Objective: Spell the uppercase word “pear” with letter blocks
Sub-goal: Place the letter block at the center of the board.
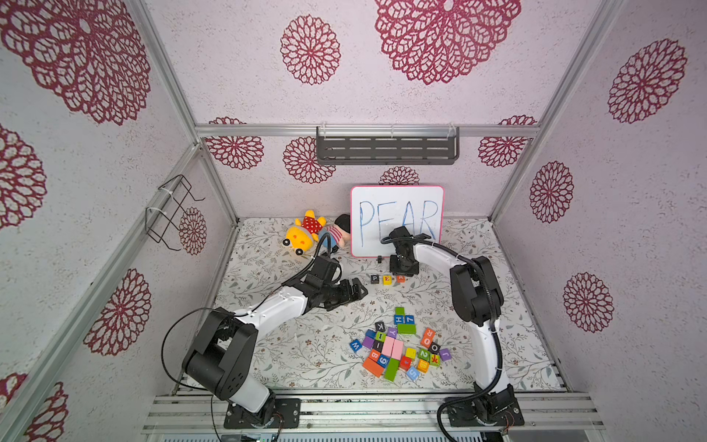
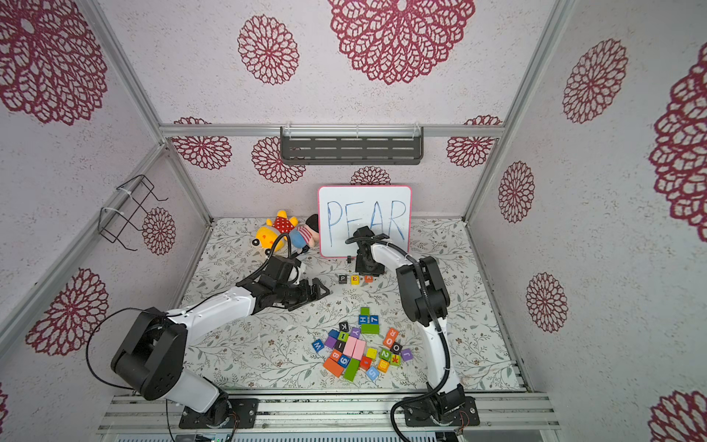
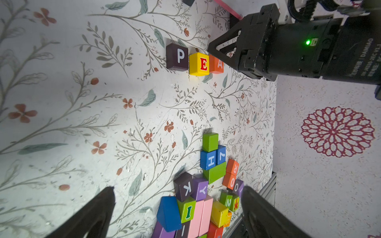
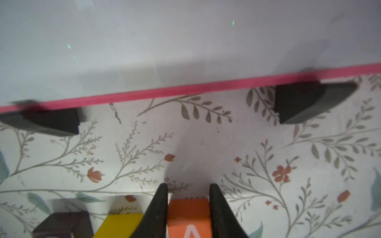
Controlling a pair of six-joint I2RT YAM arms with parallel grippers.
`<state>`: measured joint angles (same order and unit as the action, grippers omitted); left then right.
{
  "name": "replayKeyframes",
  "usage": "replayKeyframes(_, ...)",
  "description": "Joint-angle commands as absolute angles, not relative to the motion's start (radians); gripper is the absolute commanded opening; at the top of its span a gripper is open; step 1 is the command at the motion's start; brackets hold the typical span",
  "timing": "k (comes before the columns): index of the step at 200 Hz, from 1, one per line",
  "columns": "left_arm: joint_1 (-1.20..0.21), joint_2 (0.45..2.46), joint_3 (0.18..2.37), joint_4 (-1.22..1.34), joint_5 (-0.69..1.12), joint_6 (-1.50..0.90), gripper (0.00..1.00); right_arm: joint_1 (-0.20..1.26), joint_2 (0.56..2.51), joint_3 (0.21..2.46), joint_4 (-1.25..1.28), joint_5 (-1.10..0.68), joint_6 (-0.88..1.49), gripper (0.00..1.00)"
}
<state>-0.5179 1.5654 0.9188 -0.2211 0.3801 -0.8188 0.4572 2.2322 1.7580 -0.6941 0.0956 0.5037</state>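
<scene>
Colours on the floral mat [image 3: 82, 103]
Black P [image 3: 177, 57], white letter; yellow E [image 3: 199, 64], red letter; orange A [image 3: 217, 66], pale letter, inside the black right gripper [image 4: 188, 186]; whiteboard [image 1: 396, 195] pink-framed.

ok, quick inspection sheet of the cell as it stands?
Surface: floral mat, flat, no spills seen.
Job's things: P block, E block and A block in a row in front of the whiteboard; R block lies in the pile.
Clutter: pile of spare blocks; plush toys at the back.
Tools: right tool shut on A block; left tool open, holding nothing.
Cables: black cable loops off the left arm; second cable runs along the right arm; neither touches blocks.
Surroundings: shelf on back wall, wire rack on side wall.
</scene>
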Motion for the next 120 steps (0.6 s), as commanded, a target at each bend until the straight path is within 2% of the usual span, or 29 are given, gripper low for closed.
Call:
replayKeyframes(1,-0.509,1.535,0.914,-0.195,0.382,-0.807,0.98,0.468,2.238,1.775,-0.732,0.062,0.538,0.25)
replayKeyframes(60,-0.509,1.535,0.910,-0.188,0.385,-0.808,0.98,0.474,2.237,1.755,-0.723,0.049,0.543,0.27)
replayKeyframes(120,-0.509,1.535,0.914,-0.195,0.383,-0.807,0.98,0.471,2.244,1.812,-0.754,0.070,0.540,0.44)
